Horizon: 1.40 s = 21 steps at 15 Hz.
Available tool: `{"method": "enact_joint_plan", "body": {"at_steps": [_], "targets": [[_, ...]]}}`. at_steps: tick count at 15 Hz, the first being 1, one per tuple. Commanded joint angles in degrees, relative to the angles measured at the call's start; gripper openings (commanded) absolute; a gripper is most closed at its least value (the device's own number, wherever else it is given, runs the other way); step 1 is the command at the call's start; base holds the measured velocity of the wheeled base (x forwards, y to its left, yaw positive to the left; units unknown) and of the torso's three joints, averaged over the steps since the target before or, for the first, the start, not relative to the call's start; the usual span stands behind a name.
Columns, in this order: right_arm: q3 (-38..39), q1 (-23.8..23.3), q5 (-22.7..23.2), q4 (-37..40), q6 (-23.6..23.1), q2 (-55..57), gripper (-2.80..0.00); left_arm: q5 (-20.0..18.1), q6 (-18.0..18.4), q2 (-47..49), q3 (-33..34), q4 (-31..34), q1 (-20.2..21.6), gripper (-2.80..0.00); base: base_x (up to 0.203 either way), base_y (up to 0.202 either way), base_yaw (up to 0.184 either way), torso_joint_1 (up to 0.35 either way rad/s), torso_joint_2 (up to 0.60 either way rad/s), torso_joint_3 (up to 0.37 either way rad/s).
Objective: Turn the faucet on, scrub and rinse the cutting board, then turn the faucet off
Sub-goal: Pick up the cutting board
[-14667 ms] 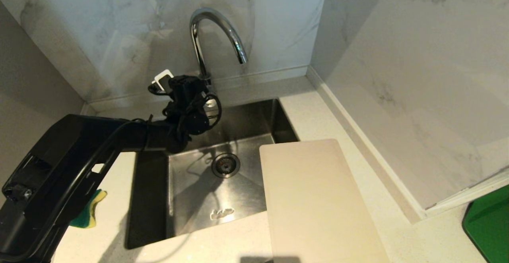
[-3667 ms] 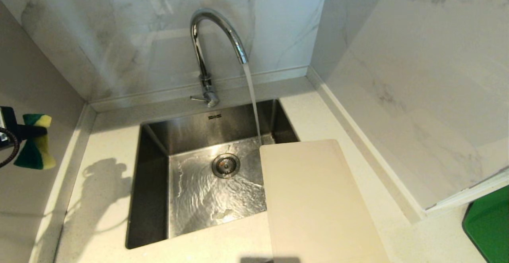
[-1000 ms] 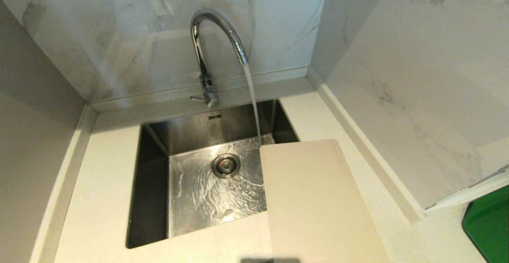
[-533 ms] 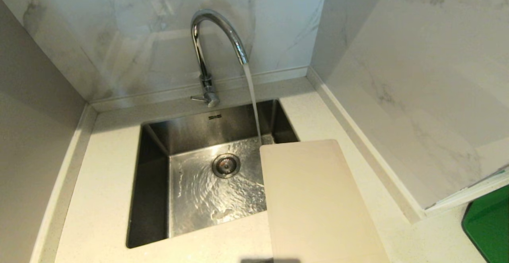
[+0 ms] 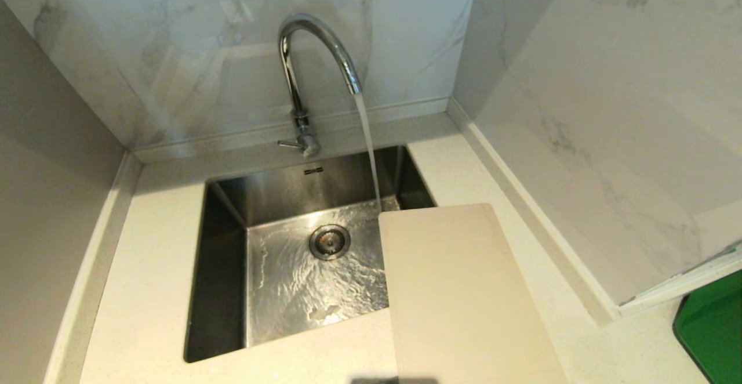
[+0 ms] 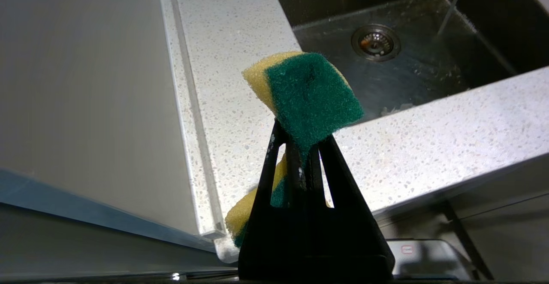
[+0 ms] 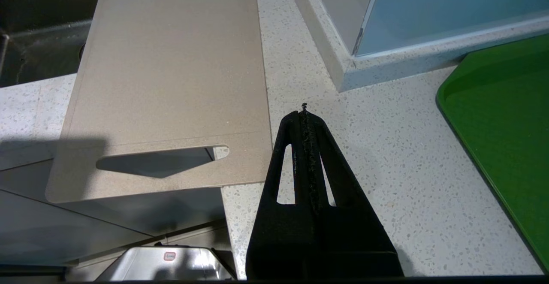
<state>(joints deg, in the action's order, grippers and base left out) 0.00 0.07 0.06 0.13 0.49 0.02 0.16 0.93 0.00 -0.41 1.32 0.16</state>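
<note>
This is a kitchen, at a corner of a worktop. A stainless steel sink (image 5: pixel 232 291) is sunk into a pale speckled stone countertop (image 5: pixel 151 268), with a chrome gooseneck faucet (image 5: pixel 313 42) running water into it. Marble-look wall panels (image 5: pixel 174 42) rise behind and beside. A cream cutting board (image 5: pixel 464 297), a green tray (image 7: pixel 502 129) and a yellow-green scouring sponge (image 6: pixel 306 95) complete the washing-up setting.

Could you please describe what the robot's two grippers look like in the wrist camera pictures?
Both look alike. The left gripper and the right gripper are matte black, each rising from a broad base to a narrow tip like a tall triangle, with a slim cut-out slot in each side. No cables or markings show on either.
</note>
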Motion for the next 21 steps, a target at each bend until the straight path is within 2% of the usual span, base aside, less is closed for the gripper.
{"method": "enact_joint_plan", "body": {"at_steps": [1, 21], "targets": [[0.0, 0.08, 0.03, -0.04, 0.04, -0.02, -2.8, 0.01, -1.01, 0.09, 0.06, -0.08, 0.02, -2.8, 0.0, 0.0, 0.0, 0.0, 0.0, 0.0], [0.07, 0.01, 0.03, 0.0, 0.04, -0.02, -2.8, 0.01, -1.11, 0.09, 0.33, -1.0, 0.02, -2.8, 0.0, 0.0, 0.0, 0.0, 0.0, 0.0]]}}
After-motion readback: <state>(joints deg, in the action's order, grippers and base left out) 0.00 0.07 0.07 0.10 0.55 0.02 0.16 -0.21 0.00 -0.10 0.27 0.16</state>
